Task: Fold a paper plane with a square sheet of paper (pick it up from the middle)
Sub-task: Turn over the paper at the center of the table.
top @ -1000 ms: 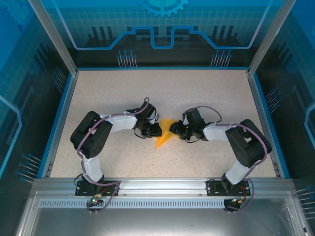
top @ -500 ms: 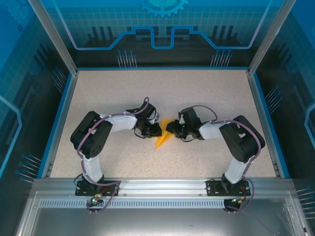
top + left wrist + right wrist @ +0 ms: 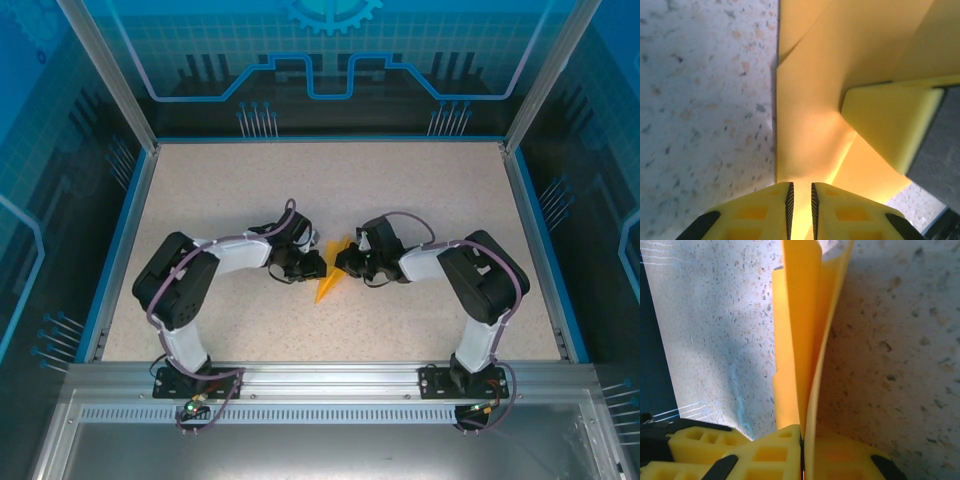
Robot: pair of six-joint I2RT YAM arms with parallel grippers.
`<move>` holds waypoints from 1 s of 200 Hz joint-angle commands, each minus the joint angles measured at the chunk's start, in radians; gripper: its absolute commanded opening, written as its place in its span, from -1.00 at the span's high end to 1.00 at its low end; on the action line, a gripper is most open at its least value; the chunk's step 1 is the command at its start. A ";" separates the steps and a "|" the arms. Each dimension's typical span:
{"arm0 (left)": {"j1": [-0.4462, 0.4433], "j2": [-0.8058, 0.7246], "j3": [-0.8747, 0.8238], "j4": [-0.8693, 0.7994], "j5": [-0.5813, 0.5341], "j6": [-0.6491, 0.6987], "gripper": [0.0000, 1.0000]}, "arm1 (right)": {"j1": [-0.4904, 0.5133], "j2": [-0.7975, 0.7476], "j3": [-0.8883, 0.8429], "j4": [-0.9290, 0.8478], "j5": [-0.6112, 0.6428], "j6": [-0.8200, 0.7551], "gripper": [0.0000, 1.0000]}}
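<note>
Orange-yellow paper sits at the centre of the speckled table (image 3: 420, 190): it's the paper plane (image 3: 326, 284), a slim folded dart with its tip pointing toward the arm bases. Both arms are on it at the wide end. The left gripper (image 3: 317, 265) is at its left side and the right gripper (image 3: 341, 262) at its right, the two nearly nose to nose. On the left wrist view, the left gripper (image 3: 800, 192) has its fingers pinched to a thin slit with the folded sheet (image 3: 810, 100) running into it. On the right wrist view, the right gripper (image 3: 801, 440) is clamped tight, fingers pressed together on the paper's layers (image 3: 799, 315), which stand up on edge above the tabletop.
</note>
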 commanded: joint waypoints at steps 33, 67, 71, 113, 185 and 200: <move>0.012 -0.296 -0.152 0.013 -0.119 -0.048 0.53 | 0.065 -0.202 0.145 -0.456 0.173 -0.218 0.85; 0.022 -0.507 -0.266 -0.017 -0.262 -0.071 0.42 | 0.179 -0.214 0.393 -1.054 0.595 -0.311 0.82; 0.023 -0.531 -0.277 -0.020 -0.278 -0.075 0.42 | 0.192 -0.203 0.423 -1.118 0.647 -0.310 0.83; 0.038 -0.744 -0.383 -0.057 -0.449 -0.140 0.31 | 0.343 0.040 0.733 -1.707 1.073 -0.081 0.85; 0.052 -0.920 -0.460 -0.126 -0.564 -0.190 0.12 | 0.450 0.408 0.999 -1.665 0.887 -0.069 0.74; 0.054 -0.925 -0.468 -0.127 -0.561 -0.195 0.11 | 0.454 0.448 1.019 -1.625 0.828 -0.070 0.70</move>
